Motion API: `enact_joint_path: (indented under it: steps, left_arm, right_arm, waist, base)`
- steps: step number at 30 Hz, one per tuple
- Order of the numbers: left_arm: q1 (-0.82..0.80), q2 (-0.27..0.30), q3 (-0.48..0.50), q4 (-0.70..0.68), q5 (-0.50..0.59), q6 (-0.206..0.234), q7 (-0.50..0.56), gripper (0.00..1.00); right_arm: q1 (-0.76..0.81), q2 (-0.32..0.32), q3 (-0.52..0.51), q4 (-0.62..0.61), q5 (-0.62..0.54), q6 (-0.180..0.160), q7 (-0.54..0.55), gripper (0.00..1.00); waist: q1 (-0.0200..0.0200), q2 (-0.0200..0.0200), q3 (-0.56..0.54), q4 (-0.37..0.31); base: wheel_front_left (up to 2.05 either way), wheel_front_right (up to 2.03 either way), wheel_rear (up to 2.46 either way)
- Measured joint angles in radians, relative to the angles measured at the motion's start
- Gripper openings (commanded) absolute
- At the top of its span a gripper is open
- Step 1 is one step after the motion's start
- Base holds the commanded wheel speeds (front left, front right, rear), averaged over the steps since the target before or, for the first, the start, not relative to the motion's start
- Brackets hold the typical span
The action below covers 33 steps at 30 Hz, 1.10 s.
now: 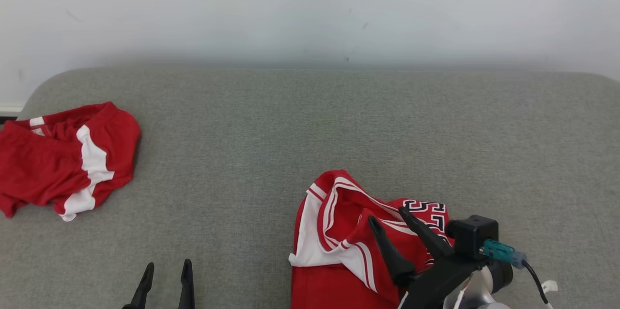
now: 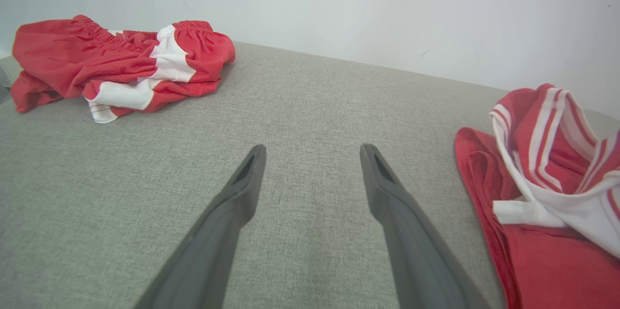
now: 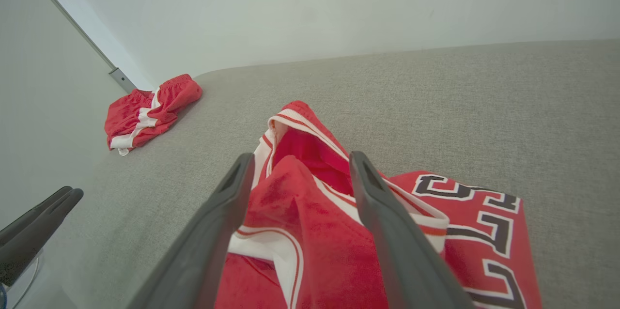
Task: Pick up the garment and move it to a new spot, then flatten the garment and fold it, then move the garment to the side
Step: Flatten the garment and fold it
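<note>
Here, my right gripper (image 1: 387,215), released, hovers over the crumpled red jersey (image 1: 329,251) at the near edge of the grey cushion (image 1: 290,130); my left gripper (image 1: 167,264), likewise spread, holds nothing.

Grey woven fabric surface (image 1: 310,120), flat, with rounded far corners. Red shorts (image 1: 53,163) with white side panels lie crumpled at its far left, elastic waistband toward the back. A red jersey (image 1: 334,270) with white-and-red striped trim and black-and-white lettering lies bunched at the near edge, right of centre, one trimmed opening standing up and its lower part running out of the head view's bottom edge; the two are well apart, with grey fabric between them.
</note>
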Motion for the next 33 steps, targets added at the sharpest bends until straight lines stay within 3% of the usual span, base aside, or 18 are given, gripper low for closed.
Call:
enact_joint_path:
  steps: [8,9,11,17,25,33]
  left_arm:
    - [-0.009,0.000,-0.020,0.007,-0.008,0.000,0.000,1.00]
    - [-0.009,0.000,-0.021,0.008,-0.011,0.000,0.000,1.00]
    - [-0.009,0.000,-0.022,0.009,-0.012,0.000,0.000,1.00]
    - [-0.009,0.000,-0.026,0.014,-0.015,0.000,0.000,1.00]
    - [-0.009,0.000,-0.029,0.016,-0.018,0.000,0.000,1.00]
    - [-0.009,0.000,-0.030,0.016,-0.021,0.000,0.000,1.00]
  right_arm:
    - [-0.057,0.011,0.004,0.099,-0.022,0.000,0.028,0.98]
    - [-0.063,0.012,0.006,0.114,-0.026,0.000,0.036,0.37]
    - [-0.075,0.013,0.012,0.138,-0.027,0.000,0.043,0.00]
    - [-0.098,0.012,0.045,0.155,-0.023,0.000,0.026,0.00]
    - [-0.061,-0.002,0.188,0.091,0.012,0.000,0.006,0.00]
    - [-0.031,0.012,0.294,0.130,0.059,0.000,-0.019,0.00]
  waist:
    - [0.0000,0.0000,0.012,0.035]
    - [0.0000,0.0000,0.014,0.039]
    - [0.0000,0.0000,0.017,0.045]
    - [0.0000,0.0000,0.019,0.054]
    - [0.0000,0.0000,0.015,0.047]
    - [0.0000,0.0000,0.019,0.039]
  base:
    - [0.00,0.00,0.00]
    - [0.00,0.00,0.00]
    - [0.00,0.00,0.00]
    - [0.00,0.00,0.00]
    - [0.00,0.00,0.00]
    - [0.00,0.00,0.00]
